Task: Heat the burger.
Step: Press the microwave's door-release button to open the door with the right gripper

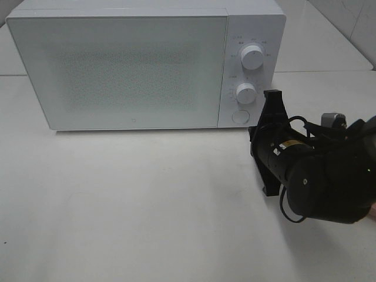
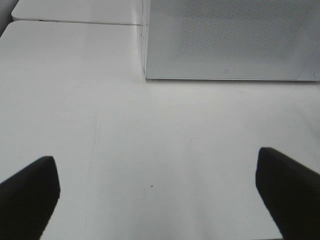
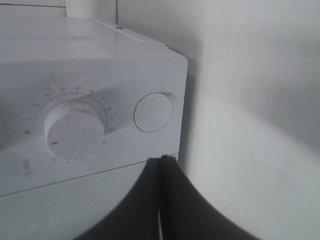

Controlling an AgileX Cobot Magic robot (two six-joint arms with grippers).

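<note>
The burger is not in view. The white microwave (image 1: 135, 64) stands at the back of the table with its frosted door closed, and what is inside cannot be seen. My right gripper (image 1: 254, 141) is shut and empty. It sits at the microwave's lower right corner, close to the round door button (image 1: 239, 116). In the right wrist view its closed fingertips (image 3: 161, 165) lie just off the button (image 3: 153, 112) and beside the lower dial (image 3: 75, 127). My left gripper (image 2: 160, 200) is open and empty over bare table, facing the microwave's front (image 2: 230, 40).
The control panel has an upper dial (image 1: 252, 57) and a lower dial (image 1: 246, 93) above the button. The white table (image 1: 129, 200) stretches out in front of the microwave. My right arm (image 1: 323, 176) takes up the table's right side.
</note>
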